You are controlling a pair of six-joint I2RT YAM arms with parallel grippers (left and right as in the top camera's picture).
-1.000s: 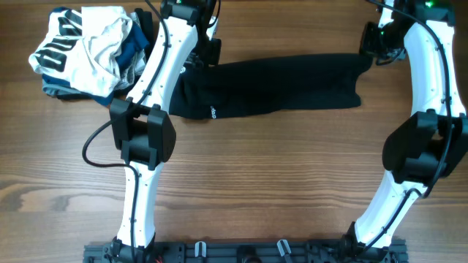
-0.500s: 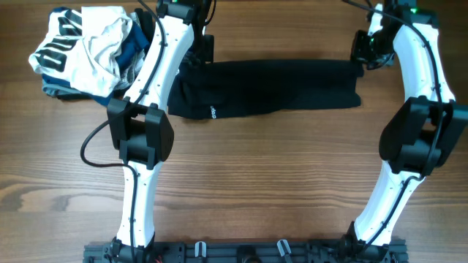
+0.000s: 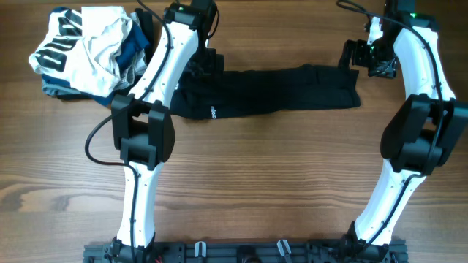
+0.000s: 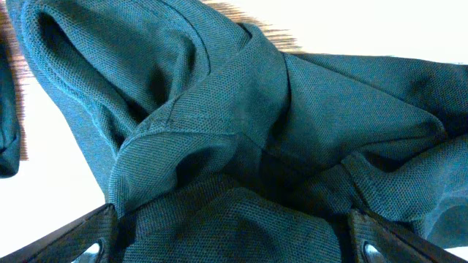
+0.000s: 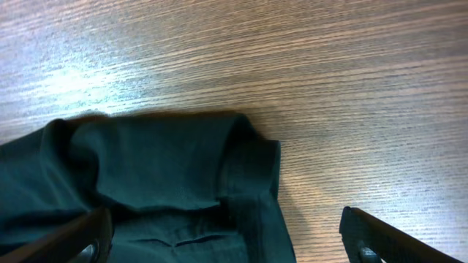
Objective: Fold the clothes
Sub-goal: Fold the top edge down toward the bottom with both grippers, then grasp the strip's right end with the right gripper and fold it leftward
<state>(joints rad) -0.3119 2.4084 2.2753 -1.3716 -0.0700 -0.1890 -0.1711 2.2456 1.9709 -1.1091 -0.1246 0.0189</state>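
Observation:
A long black garment lies flat across the far half of the table, with a small white logo near its left end. My left gripper hovers over the garment's far left corner. In the left wrist view it is open, with bunched dark fabric loose between the wide-apart fingers. My right gripper is above the far right corner. In the right wrist view it is open, and the garment's hemmed corner lies on the wood under it.
A pile of white, blue and patterned clothes sits at the far left corner of the wooden table. Both white arms reach from the near edge up along either side of the garment.
Both grippers have gone from shut to open and let go of the garment's far edge. That edge has dropped onto the table and sags slightly. The right gripper shifted a little left.

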